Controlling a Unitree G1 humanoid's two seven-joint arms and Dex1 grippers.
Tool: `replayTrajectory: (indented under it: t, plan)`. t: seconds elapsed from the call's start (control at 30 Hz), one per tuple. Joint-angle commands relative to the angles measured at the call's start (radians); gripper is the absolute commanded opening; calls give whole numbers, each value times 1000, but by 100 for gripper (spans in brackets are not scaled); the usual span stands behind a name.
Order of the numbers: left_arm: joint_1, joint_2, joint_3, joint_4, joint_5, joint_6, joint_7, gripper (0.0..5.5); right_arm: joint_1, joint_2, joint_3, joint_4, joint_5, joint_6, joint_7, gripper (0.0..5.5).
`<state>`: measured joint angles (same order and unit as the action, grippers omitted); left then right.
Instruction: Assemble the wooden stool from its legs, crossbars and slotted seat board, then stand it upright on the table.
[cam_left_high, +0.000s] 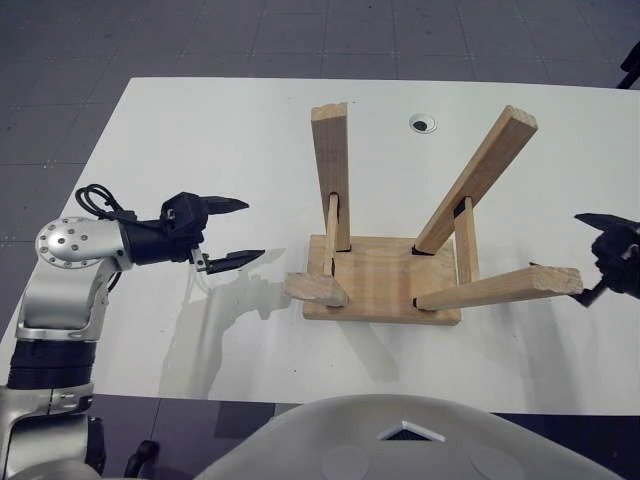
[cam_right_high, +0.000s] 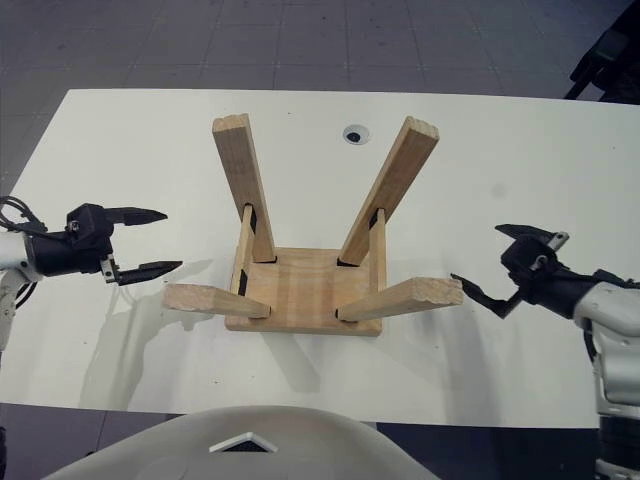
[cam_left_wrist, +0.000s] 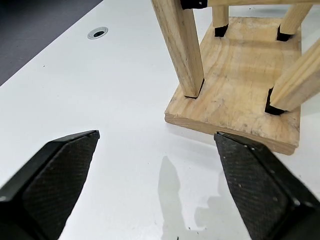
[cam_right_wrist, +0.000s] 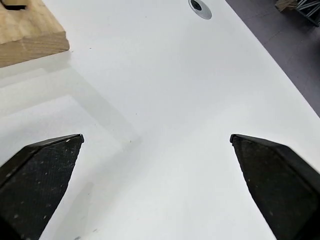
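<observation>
While my two arms hang low over it, the white table (cam_left_high: 180, 140) stretches wide to either side, and grey floor tiles (cam_left_high: 120, 40) fill the room beyond its far edge. A dark thing (cam_right_high: 605, 50) stands on the floor off the far right corner; I cannot tell what it is. A small round cable hole (cam_right_high: 355, 134) sits in the table near the middle of the far edge, behind the stool.

My left gripper (cam_left_high: 253, 229) is over the table between the left edge and the stool. Its fingers are spread wide with only air between them, and the tips point at the near left leg (cam_right_high: 215, 300) without reaching it. My right gripper (cam_right_high: 475, 253) is toward the right edge, spread just as wide and holding nothing. One fingertip is just beside the end of the near right leg (cam_right_high: 400, 298); I cannot tell if it touches.

The stool (cam_right_high: 300, 300) rests upside down about the middle of the table, a little nearer the near edge. Its seat board (cam_left_high: 385, 285) lies flat on the surface and all four legs stick up, fanning outward from it. The far left leg (cam_right_high: 245, 180) and far right leg (cam_right_high: 395, 185) lean toward the far corners. A thin crossbar (cam_right_high: 243, 250) joins the two left legs, and a second crossbar (cam_right_high: 378, 245) joins the two right ones. The wood is pale with plain grain, and the slots show dark where the legs enter the board
</observation>
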<state>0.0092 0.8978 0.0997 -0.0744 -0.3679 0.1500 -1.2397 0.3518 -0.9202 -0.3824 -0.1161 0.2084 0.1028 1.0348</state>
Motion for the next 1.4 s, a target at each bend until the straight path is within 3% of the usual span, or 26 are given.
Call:
replayTrajectory:
  t: [0.03, 0.23, 0.43, 0.63, 1.03, 1.4]
  plan:
    - [38, 82, 42, 7, -5, -11, -75, 501, 124, -61, -79, -22, 77, -43, 179, 550]
    - [135, 101, 139, -220, -242, 126, -164, 505, 172, -65, -144, -154, 221, 4, 306, 550]
    - [233, 108, 208, -419, -369, 200, -179, 505, 186, -37, -238, -389, 537, 182, 321, 550]
    - [233, 82, 238, -487, -458, 262, -132, 505, 158, -36, -210, -451, 538, 225, 281, 550]
    - [82, -12, 46, -495, -435, 330, 61, 505, -31, -47, -6, -456, 538, 273, 217, 550]
    - [69, -22, 12, -483, -419, 320, 48, 507, -83, -42, 42, -471, 563, 308, 217, 360]
